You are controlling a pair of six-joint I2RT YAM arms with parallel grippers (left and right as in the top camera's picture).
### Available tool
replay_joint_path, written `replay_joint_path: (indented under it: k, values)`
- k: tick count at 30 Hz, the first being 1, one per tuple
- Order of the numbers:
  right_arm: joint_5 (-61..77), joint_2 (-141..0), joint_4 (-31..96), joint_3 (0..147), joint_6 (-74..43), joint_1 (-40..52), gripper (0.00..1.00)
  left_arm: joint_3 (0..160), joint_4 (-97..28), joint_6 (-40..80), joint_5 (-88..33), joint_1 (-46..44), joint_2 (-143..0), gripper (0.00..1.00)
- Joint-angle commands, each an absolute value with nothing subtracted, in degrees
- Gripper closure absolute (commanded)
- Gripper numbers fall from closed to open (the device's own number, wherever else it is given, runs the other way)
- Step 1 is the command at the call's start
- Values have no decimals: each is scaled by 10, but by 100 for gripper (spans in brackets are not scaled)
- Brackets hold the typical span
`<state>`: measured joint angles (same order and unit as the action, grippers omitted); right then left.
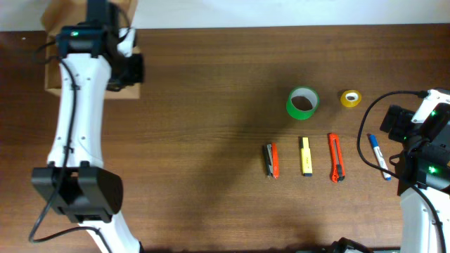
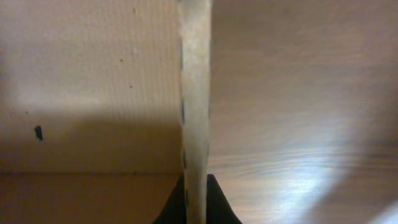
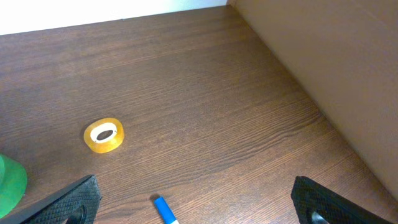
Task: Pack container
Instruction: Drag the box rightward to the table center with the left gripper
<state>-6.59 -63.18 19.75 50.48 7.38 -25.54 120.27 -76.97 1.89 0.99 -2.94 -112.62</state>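
The container [image 1: 50,74] – a plain brown cardboard box – sits at the far-left corner of the worktop [image 1: 211,84], largely covered from above by the left arm. The left tool [image 1: 124,70] is over the box and is fully closed on one thin cardboard panel of it. In the left wrist view, this panel [image 2: 194,93] runs edge-on between the two dark fingertips [image 2: 217,208], with the box interior on one side and the wood grain on the other.

The right tool [image 1: 394,125] is near the right edge of the worktop, jaws spread wide and holding nothing. Its fingers [image 3: 68,202] are clear of the surface and of every item.

Loose items lie on the right half of the worktop:
- green tape roll [image 1: 303,102] and smaller yellow tape roll [image 1: 351,98] – side by side but apart, towards the far edge.
- small black-and-orange implement [image 1: 271,160], yellow highlighter [image 1: 306,155], orange utility knife [image 1: 337,157] and blue marker [image 1: 377,156] – in a row nearer the front edge, none touching.
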Motion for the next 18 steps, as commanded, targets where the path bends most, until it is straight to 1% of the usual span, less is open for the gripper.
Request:
replay_joint_path:
  k: [1,12,18]
  values:
    - [-73,-632,196,517,71,-259,1,1235,-769,113,33,-85,-1127,98]
    - [-73,-632,196,517,71,-259,1,1238,-744,226,119,-279,-1127,98]
    - [-73,-632,196,517,71,-259,1,1238,-755,293,121,-321,-1139,98]
